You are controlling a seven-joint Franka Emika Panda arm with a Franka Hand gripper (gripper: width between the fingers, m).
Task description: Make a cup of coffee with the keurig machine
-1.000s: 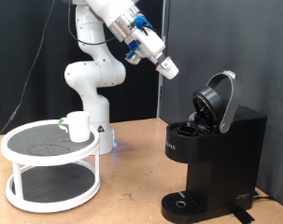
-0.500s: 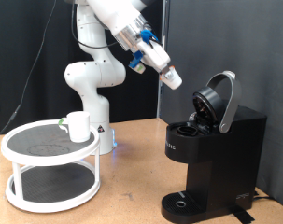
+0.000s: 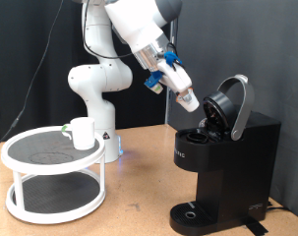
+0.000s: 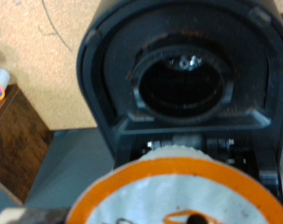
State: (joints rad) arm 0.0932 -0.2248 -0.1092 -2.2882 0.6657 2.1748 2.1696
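Observation:
The black keurig machine [image 3: 225, 162] stands at the exterior view's right with its rounded lid [image 3: 232, 102] hinged open. My gripper [image 3: 190, 99] hangs just left of and slightly above the open brew chamber, shut on a small coffee pod. In the wrist view the pod's white, orange-rimmed top [image 4: 178, 194] fills the foreground, and the round empty pod chamber [image 4: 181, 82] of the machine lies straight beyond it. The white cup [image 3: 82, 132] stands on the top tier of a round rack at the exterior view's left, far from the gripper.
The white two-tier round rack [image 3: 30, 190] sits on the wooden table [image 3: 139, 197] at the left. The arm's white base [image 3: 97, 88] stands behind it. A black curtain forms the backdrop. The machine's round drip base [image 3: 193, 213] is bare.
The gripper has moved down and to the exterior view's right with the pod, from well above the machine to just beside its open lid. The cup and machine have not moved.

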